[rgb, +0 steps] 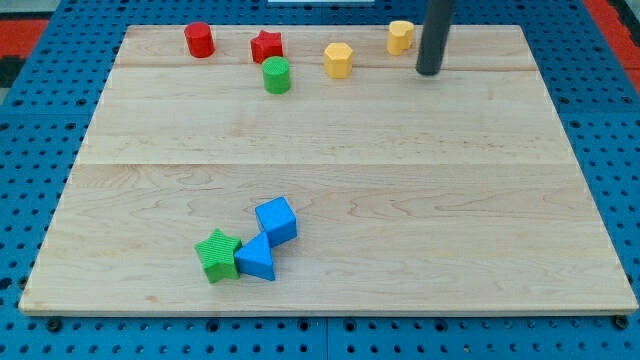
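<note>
My tip (428, 72) rests on the wooden board (420, 200) near the view's top right. Nearest to it is a yellow heart-shaped block (400, 37), just up and to the left, a small gap apart. Further left sits a yellow hexagonal block (338, 60). A green cylinder (277, 75) stands below a red star (266, 46), and a red cylinder (199, 40) lies at the top left.
Low on the board, left of centre, a blue cube (276, 221), a blue triangular block (257, 259) and a green star (219, 254) huddle together, touching. Blue pegboard (40, 150) surrounds the board on all sides.
</note>
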